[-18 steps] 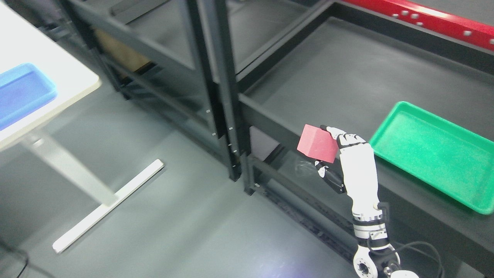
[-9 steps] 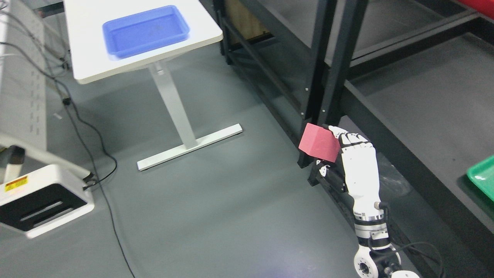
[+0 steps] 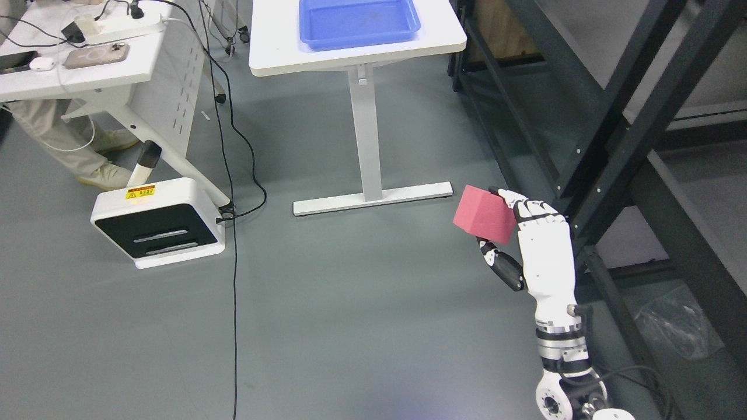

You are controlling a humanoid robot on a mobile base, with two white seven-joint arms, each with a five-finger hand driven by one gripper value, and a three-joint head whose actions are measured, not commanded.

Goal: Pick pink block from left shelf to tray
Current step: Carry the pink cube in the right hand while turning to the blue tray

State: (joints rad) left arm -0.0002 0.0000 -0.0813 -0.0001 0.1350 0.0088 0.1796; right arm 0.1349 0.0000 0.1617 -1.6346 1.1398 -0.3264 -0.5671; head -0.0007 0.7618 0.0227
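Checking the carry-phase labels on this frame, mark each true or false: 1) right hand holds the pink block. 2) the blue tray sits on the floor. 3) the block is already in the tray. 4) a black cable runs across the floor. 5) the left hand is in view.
1) True. The right hand has its fingers closed on the pink block.
2) False. The blue tray sits on the white table.
3) False. The block is held in the air over the floor, well short of the tray.
4) True. A black cable runs down across the grey floor.
5) False. Only the right arm shows.
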